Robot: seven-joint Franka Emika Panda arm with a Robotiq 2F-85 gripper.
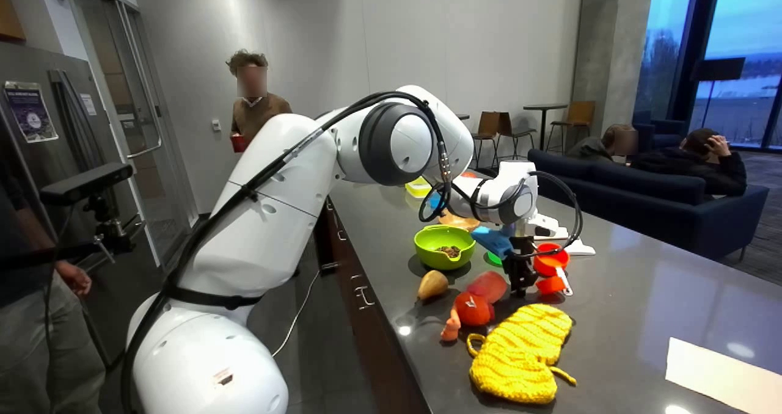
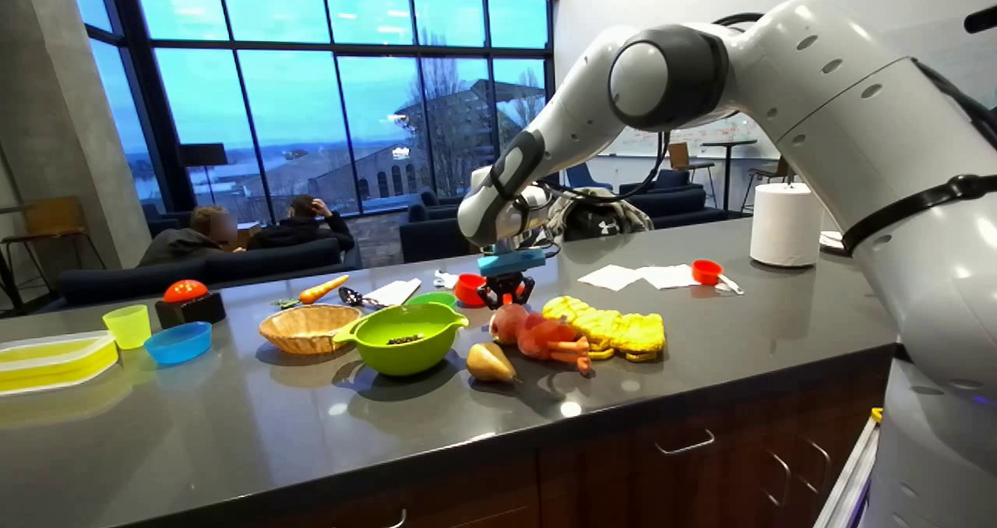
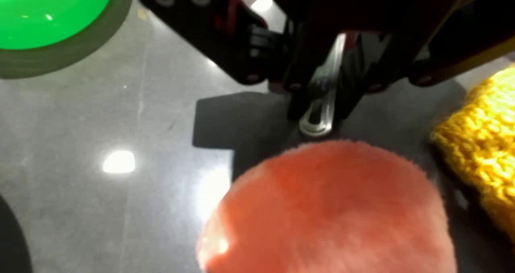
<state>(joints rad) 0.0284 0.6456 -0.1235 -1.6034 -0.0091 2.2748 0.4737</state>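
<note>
My gripper [image 3: 320, 114] points down at the counter, its fingers close together around a slim pale handle [image 3: 316, 128] with a hole in its end. The handle appears pinched between the pads. A red measuring cup [image 1: 550, 286] sits right beside the fingers in an exterior view, and another red cup [image 1: 551, 260] stands behind it. A peach-and-red plush toy [image 2: 541, 335] lies just in front of the gripper; its rounded head [image 3: 330, 208] fills the bottom of the wrist view. A yellow knitted mitt [image 1: 525, 353] lies alongside. In an exterior view, the toy hides the fingertips.
A pear [image 2: 491, 362], a lime bowl with dark bits [image 2: 401, 363], a small green bowl [image 3: 56, 15] and a wicker basket [image 2: 300, 341] stand near. Farther off are a blue bowl [image 2: 179, 345], papers [image 2: 611, 277], a red cup [image 2: 707, 271] and a paper roll [image 2: 785, 228]. A person [image 1: 259, 108] stands behind.
</note>
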